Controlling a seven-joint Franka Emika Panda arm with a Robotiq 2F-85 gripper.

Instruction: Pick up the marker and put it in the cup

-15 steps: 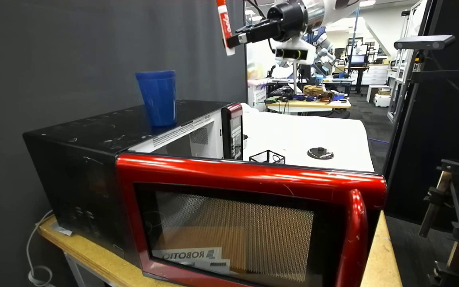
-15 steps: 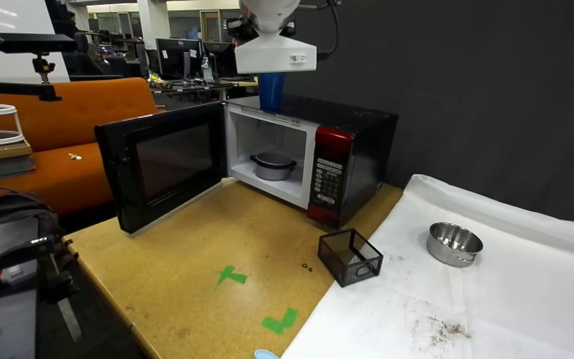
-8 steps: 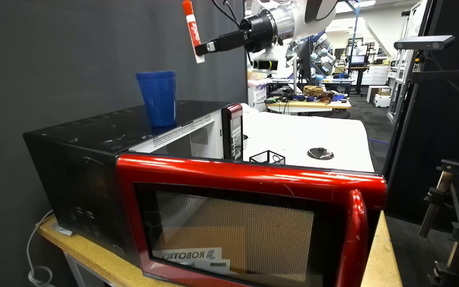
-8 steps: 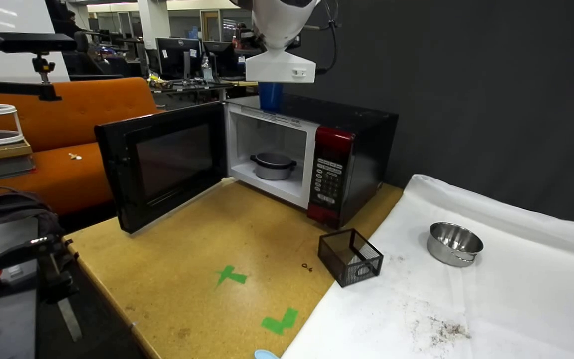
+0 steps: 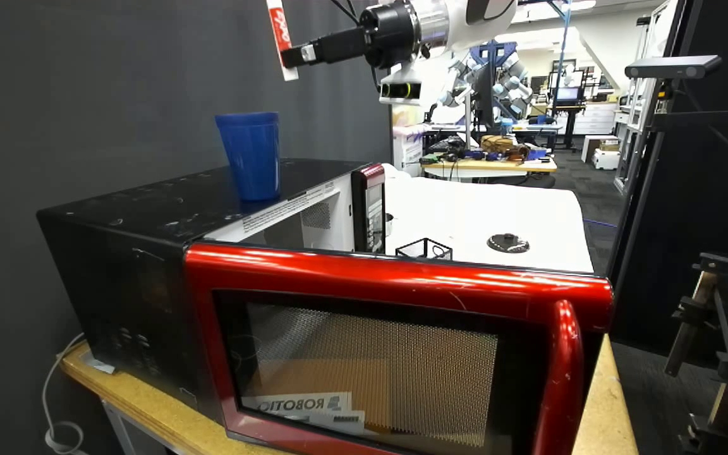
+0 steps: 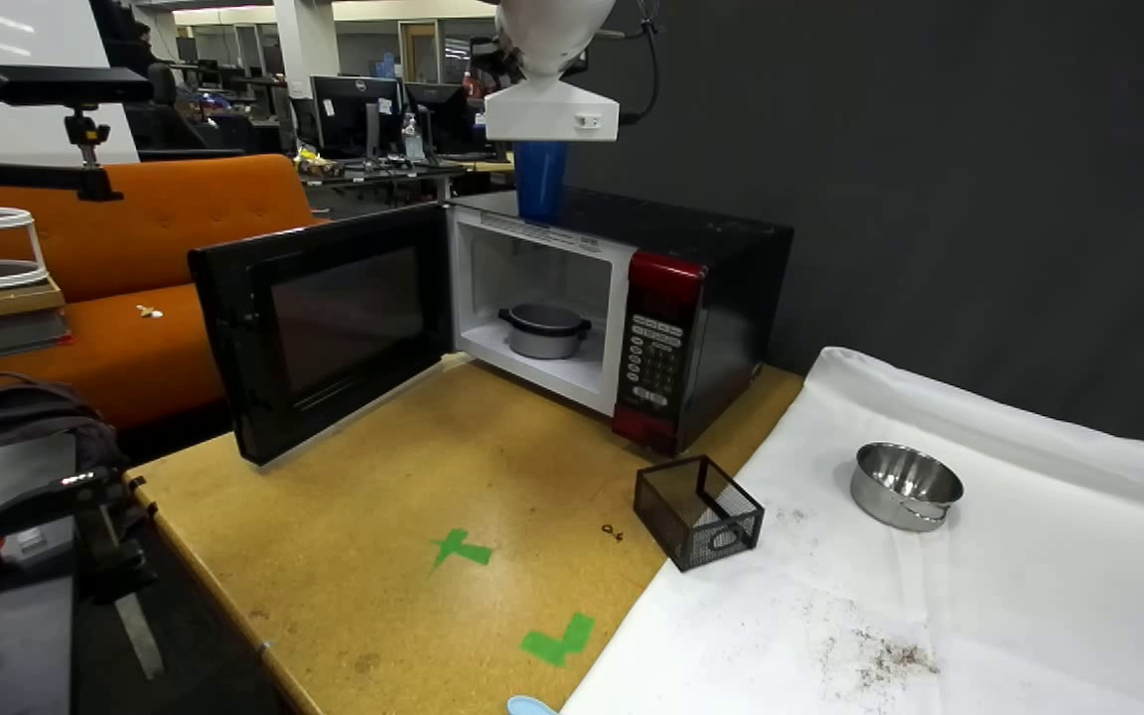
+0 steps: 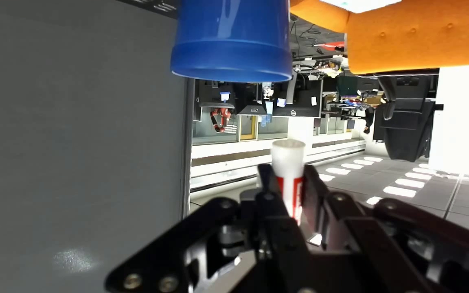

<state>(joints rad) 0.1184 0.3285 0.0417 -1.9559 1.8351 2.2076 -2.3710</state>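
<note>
Against dark backdrop (image 5: 136,76), higher than the cup (image 5: 251,158) on the microwave (image 5: 149,202)
Clamping the tilted marker (image 5: 280,26) snugly in the closed hand (image 7: 288,179).

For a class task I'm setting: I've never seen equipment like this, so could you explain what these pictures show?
The machine is one robot arm. Two views are taken from outside it, at different places; the third comes from a wrist camera and appears upside down. The arm's fingers are closed on a red-and-white marker, higher than the blue cup. That cup stands upright on top of a microwave whose door is open. In an exterior view, a grey pot sits inside the microwave, a black mesh basket stands where the wooden table meets a white sheet, and a metal bowl rests on that sheet. The marker is not in the cup yet.
</note>
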